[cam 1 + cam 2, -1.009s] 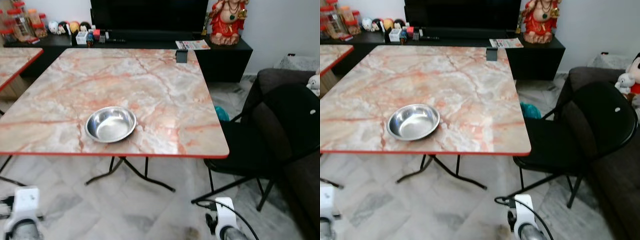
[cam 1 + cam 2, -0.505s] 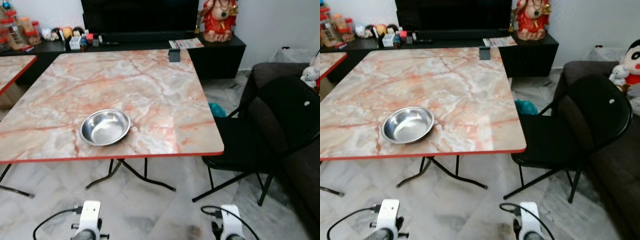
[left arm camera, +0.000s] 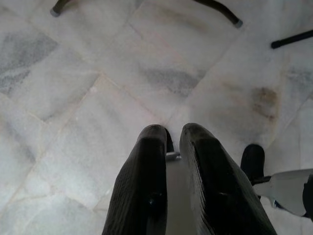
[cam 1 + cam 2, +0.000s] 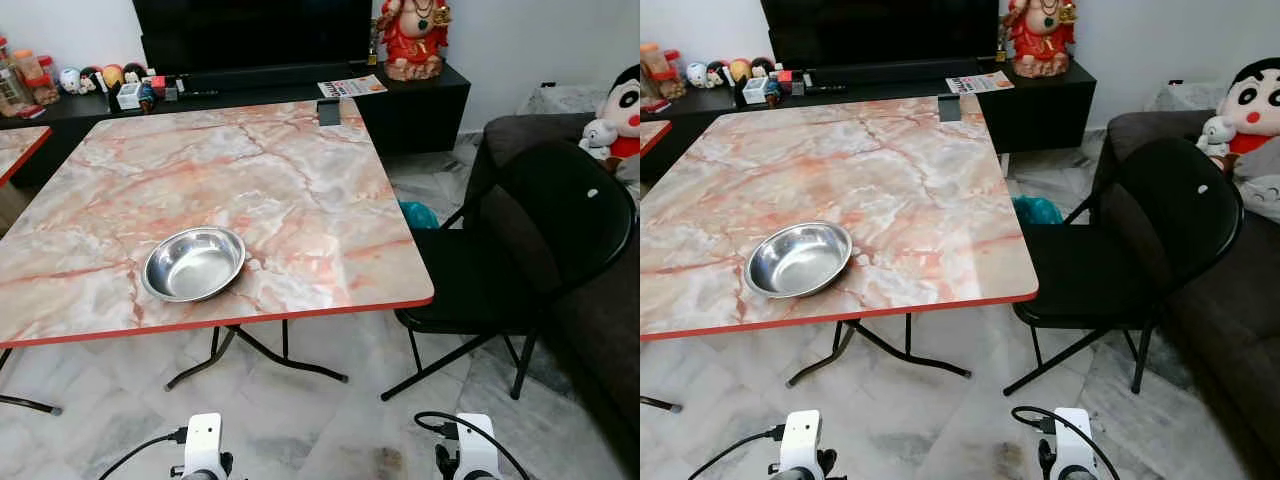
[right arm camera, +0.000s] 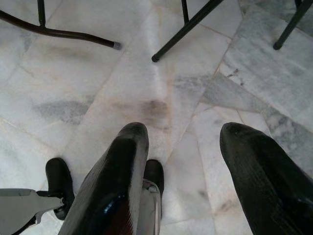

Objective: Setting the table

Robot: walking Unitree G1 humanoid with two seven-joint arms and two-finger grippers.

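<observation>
Both tools hang over marble floor [image 5: 161, 58], bowl [image 4: 193, 264] on table [image 4: 300, 180].

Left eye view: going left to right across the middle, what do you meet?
Steel bowl → marble table's right edge → black folding chair → dark sofa.

On the marble table [image 4: 300, 190], a steel bowl [image 4: 193, 263] sits near the middle of the front edge, and a small dark object [image 4: 328, 111] stands at the far edge by the far-right corner. Between them the tabletop lies bare. A black folding chair [image 4: 520, 250] crowds the table's right edge.
</observation>
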